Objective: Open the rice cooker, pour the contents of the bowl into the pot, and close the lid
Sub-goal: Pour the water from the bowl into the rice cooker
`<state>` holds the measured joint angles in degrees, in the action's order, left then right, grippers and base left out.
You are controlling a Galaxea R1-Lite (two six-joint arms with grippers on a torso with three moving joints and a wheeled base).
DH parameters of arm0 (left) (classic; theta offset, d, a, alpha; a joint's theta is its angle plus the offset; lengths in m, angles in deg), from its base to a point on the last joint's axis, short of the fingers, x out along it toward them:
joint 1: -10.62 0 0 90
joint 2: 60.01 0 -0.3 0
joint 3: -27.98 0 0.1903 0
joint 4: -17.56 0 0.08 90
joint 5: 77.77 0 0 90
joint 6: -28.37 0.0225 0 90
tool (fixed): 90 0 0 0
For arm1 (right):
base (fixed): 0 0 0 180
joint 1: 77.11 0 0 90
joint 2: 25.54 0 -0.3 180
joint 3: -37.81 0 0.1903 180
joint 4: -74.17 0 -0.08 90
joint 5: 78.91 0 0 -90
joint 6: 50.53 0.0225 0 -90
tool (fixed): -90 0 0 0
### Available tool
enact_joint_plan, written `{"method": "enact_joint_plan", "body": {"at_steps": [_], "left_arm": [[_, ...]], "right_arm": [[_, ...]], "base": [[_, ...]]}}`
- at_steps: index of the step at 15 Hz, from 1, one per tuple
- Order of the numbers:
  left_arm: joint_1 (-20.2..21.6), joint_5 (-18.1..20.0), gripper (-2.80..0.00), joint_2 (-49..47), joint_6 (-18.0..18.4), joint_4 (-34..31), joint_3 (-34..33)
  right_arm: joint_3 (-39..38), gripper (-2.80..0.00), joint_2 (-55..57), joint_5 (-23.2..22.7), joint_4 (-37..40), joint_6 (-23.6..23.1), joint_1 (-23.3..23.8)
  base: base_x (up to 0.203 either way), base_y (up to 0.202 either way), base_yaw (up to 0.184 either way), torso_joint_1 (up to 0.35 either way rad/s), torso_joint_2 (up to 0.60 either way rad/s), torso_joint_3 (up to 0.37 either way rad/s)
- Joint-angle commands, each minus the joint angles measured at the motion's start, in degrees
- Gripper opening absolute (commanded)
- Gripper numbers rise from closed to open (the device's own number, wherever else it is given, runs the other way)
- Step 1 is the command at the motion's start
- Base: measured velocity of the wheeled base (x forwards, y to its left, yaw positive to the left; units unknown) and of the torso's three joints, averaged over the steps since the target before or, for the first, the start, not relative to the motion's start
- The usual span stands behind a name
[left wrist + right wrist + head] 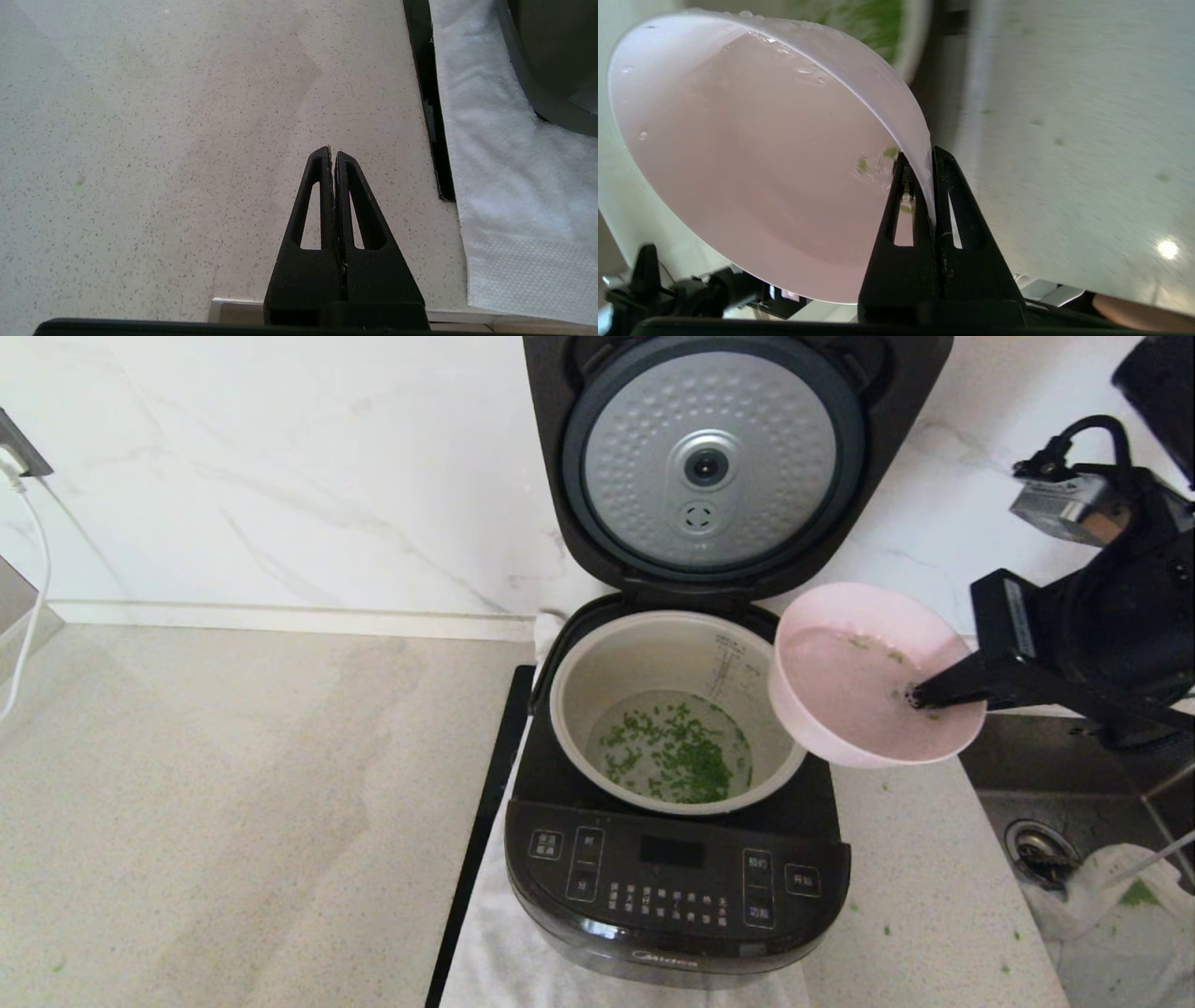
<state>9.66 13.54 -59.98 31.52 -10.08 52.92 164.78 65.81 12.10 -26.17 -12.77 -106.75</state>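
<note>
The black rice cooker (677,887) stands with its lid (714,457) raised, dimpled silver plate facing me. The pale pot (653,653) inside holds water and chopped green bits (677,751). My right gripper (920,695) (920,161) is shut on the rim of the pink bowl (864,677) (752,158), one finger inside and one outside. The bowl is tilted toward the pot, just over its right rim, and only a few green flecks cling inside. My left gripper (332,151) is shut on nothing, hovering above the counter left of the cooker.
A white cloth (504,186) lies under the cooker, with a black strip (485,812) along its left edge. A sink (1074,840) with a drain sits to the right. A marble wall stands behind. A white cable (33,597) hangs at far left.
</note>
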Motion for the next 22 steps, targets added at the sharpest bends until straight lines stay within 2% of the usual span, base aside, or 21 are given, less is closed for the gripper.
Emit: {"method": "enact_joint_plan", "body": {"at_steps": [1, 5, 7, 12, 16, 19, 22], "left_arm": [[0.00, 0.00, -2.80, 0.02, 0.02, -0.03, 0.01], [0.00, 0.00, -2.80, 0.05, 0.02, -0.03, 0.01], [0.00, 0.00, -2.80, -0.02, 0.02, -0.03, 0.01], [0.00, 0.00, -2.80, 0.02, 0.02, -0.03, 0.01], [0.00, 0.00, -2.80, 0.06, 0.02, -0.03, 0.01], [0.00, 0.00, -2.80, 0.06, 0.02, -0.03, 0.01], [0.00, 0.00, -2.80, -0.02, 0.02, -0.03, 0.01]], "right_arm": [[1.61, -2.80, 5.60, 2.18, -1.74, 1.18, -5.15], [3.51, -2.80, 11.36, 6.24, -8.15, 1.76, -9.80], [6.78, -2.80, 13.57, 7.13, -10.32, 2.71, -10.37], [6.83, -2.80, 17.75, 11.70, -19.31, 3.28, -11.14], [6.79, -2.80, 21.04, 21.39, -23.86, 3.04, -11.22], [6.33, -2.80, 21.58, 25.38, -28.72, 2.98, -11.23], [6.00, -2.80, 21.68, 29.39, -29.74, 2.27, -11.31]], "base": [[0.000, 0.000, 0.000, 0.000, 0.00, 0.000], [0.000, 0.000, 0.000, 0.000, 0.00, 0.000], [0.000, 0.000, 0.000, 0.000, 0.00, 0.000], [0.000, 0.000, 0.000, 0.000, 0.00, 0.000], [0.000, 0.000, 0.000, 0.000, 0.00, 0.000], [0.000, 0.000, 0.000, 0.000, 0.00, 0.000], [0.000, 0.000, 0.000, 0.000, 0.00, 0.000]]}}
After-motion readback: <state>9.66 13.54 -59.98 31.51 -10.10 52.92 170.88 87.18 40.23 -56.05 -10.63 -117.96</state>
